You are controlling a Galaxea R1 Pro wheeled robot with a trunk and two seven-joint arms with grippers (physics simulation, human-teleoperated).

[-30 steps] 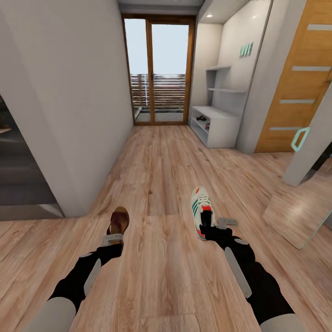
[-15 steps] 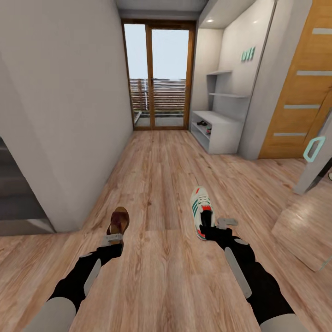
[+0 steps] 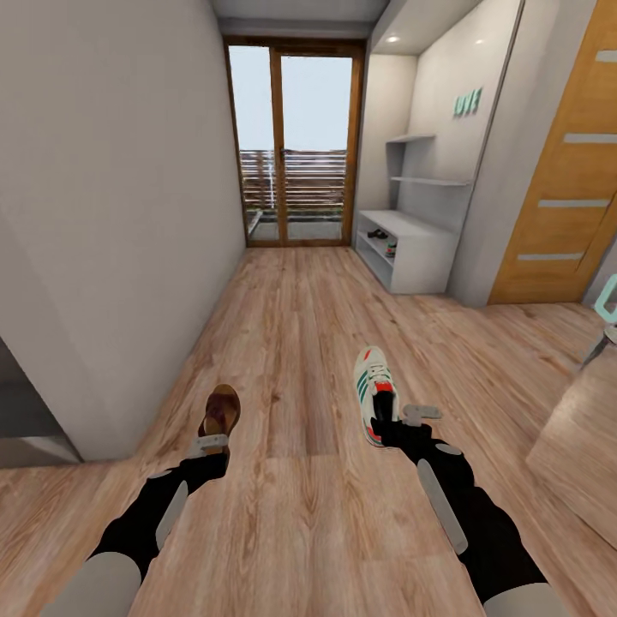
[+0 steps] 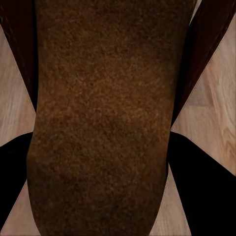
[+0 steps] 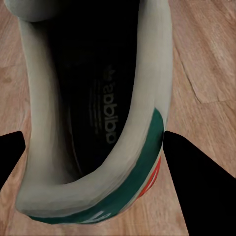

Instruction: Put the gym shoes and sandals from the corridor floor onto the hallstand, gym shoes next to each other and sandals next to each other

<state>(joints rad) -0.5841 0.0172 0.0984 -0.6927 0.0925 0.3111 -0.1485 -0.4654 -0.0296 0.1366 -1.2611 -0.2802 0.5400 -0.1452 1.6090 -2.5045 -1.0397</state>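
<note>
Grey wall at left. Left gripper clamps a brown sandal above the wood-plank corridor floor. Right gripper grips a gym shoe by its heel. Glazed door at the corridor's end; hallstand against the right wall, shoes in its bay.

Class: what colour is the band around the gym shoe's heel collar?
Green, on the gym shoe; clearest in the right wrist view.
</note>
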